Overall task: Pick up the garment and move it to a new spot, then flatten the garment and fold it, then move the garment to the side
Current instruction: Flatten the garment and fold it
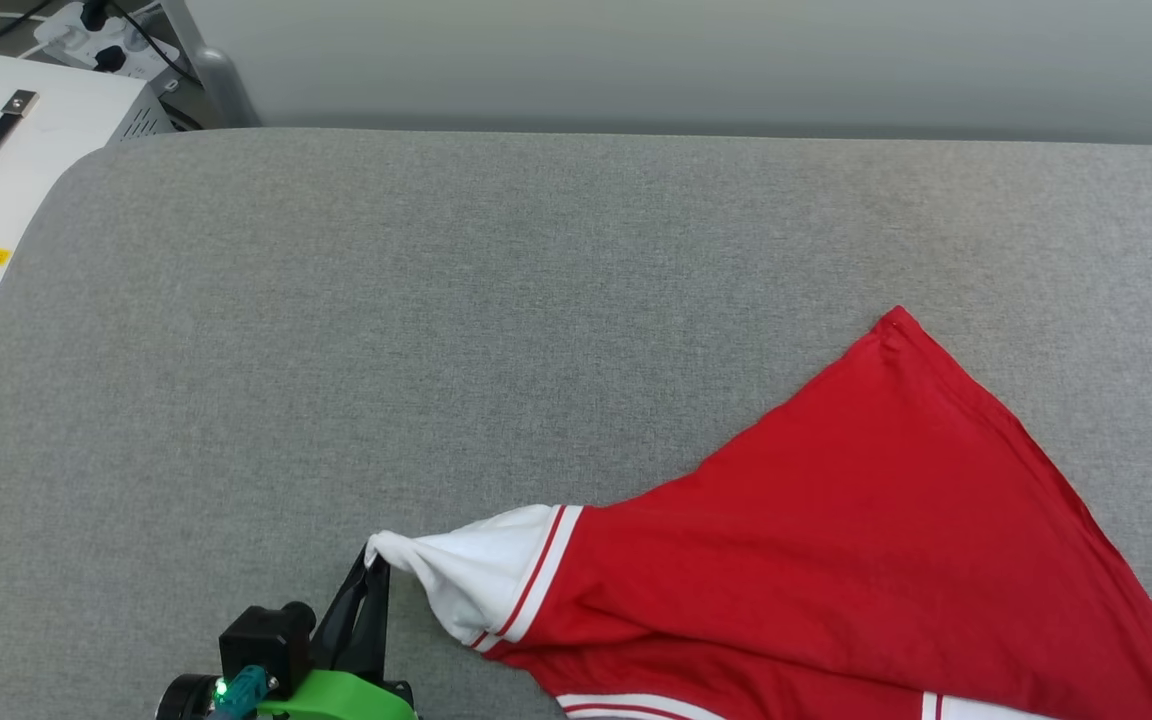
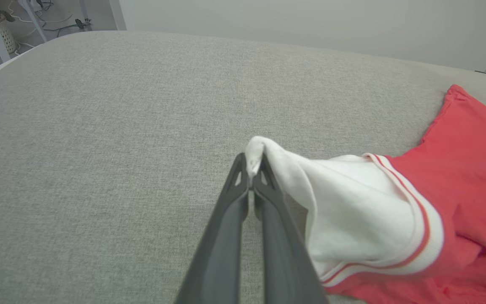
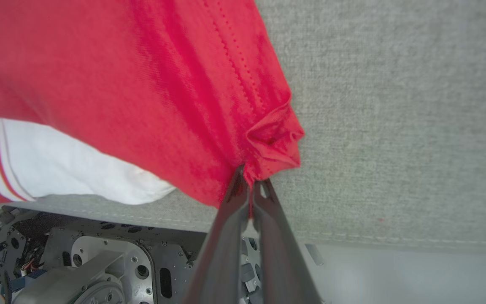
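garment [image 1: 866,520]: matt red-and-white knit cloth
surface [image 1: 436,330] beyond the left pincer [image 2: 252,164]: rough grey woven fabric
fingers [image 2: 222,245]: smooth dark plastic

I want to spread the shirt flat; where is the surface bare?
The surface is bare across its left and far parts, from the garment to the corner by the white box. The near right is crowded: the garment lies there, its sleeve in the left gripper.

The gripper [image 3: 251,185] is pinched tight on a bunched red corner of the garment [image 3: 120,84], probably the hem, though the cloth is blurred there. The red cloth spreads up and left over the grey surface [image 3: 395,126], with a white sleeve [image 3: 66,164] and its striped trim at the left. Below the surface's edge are the robot's base [image 3: 78,261] and pale floor [image 3: 416,274].
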You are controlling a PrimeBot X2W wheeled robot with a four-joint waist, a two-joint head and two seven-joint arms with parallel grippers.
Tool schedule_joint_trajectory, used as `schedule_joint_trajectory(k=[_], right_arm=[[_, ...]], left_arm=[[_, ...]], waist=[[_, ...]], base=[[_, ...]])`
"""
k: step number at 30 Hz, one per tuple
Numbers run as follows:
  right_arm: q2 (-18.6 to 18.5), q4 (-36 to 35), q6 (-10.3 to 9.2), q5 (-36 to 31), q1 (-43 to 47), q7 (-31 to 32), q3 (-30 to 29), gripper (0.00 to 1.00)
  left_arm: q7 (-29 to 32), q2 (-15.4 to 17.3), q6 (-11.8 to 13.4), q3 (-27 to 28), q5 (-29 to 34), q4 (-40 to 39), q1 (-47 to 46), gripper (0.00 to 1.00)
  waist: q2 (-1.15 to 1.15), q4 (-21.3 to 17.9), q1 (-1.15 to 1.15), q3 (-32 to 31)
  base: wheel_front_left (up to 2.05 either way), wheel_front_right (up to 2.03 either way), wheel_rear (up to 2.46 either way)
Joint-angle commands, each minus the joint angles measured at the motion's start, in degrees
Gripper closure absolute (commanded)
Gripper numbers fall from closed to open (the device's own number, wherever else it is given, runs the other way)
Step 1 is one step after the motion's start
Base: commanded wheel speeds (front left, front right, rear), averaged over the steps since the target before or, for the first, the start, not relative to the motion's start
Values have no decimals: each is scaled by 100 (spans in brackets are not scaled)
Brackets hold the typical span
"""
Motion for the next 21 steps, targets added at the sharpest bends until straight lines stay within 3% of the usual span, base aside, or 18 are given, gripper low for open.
schedule_joint_trajectory(k=[1,2,3,14,21], right_arm=[[82,39,-4,-125,46,19,-75,100],[140,28,-4,-176,25,-21,-140,84],[198,-3,-4,-237,-14,-75,-235,0],[-59,-1269,-4,-859,-739,-55,-1186,0],[-295,-1803,-4,-1132,-1832,532,-1057,0]], left_arm=[[-20,18,7,9,-28,21,-29,100],[-21,17,8,7,-27,26,-35,100],[-22,19,11,8,-27,30,-39,100],[-26,26,21,-57,22,-19,-126,100],[-15,-3,-21,-158,114,-111,-401,100]], waist=[[0,2,1,13],[0,2,1,15],[0,-3,1,13],[0,100,1,46],[0,313,1,350]], base=[[0,0,0],[0,0,0],[0,0,0],[0,0,0],[0,0,0]])
